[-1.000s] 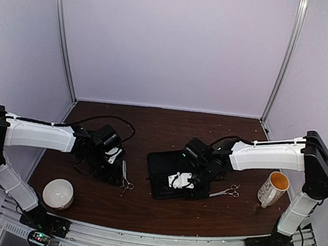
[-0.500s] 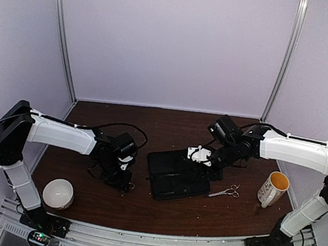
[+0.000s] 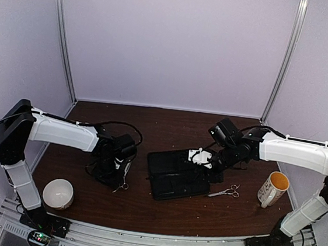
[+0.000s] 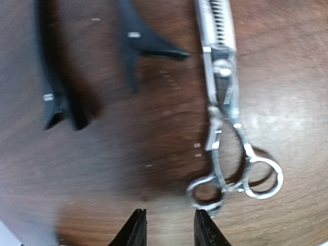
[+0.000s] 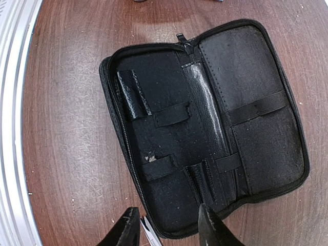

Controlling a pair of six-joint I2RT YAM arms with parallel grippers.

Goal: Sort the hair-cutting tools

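In the left wrist view, silver thinning scissors (image 4: 224, 97) lie on the brown table with their ring loops toward my fingers. Two black clips (image 4: 55, 97) (image 4: 142, 43) lie to their left. My left gripper (image 4: 169, 229) is open and empty just short of the loops; in the top view it (image 3: 118, 164) hovers by these scissors (image 3: 124, 182). My right gripper (image 5: 169, 228) is open and empty above the right edge of the open black case (image 5: 205, 128). A second pair of scissors (image 3: 225, 192) lies right of the case (image 3: 172, 180); its tip (image 5: 149, 231) shows between my right fingers.
A white mug (image 3: 273, 188) stands at the right, near the right arm's base. A white bowl (image 3: 58, 194) sits at the front left. The case has empty elastic loops and pockets. Metal rails run along the table's near edge.
The right gripper has lifted off the case's middle and drawn back toward its far right edge. The left arm has shifted right over the scissors, whose loops still show below it.
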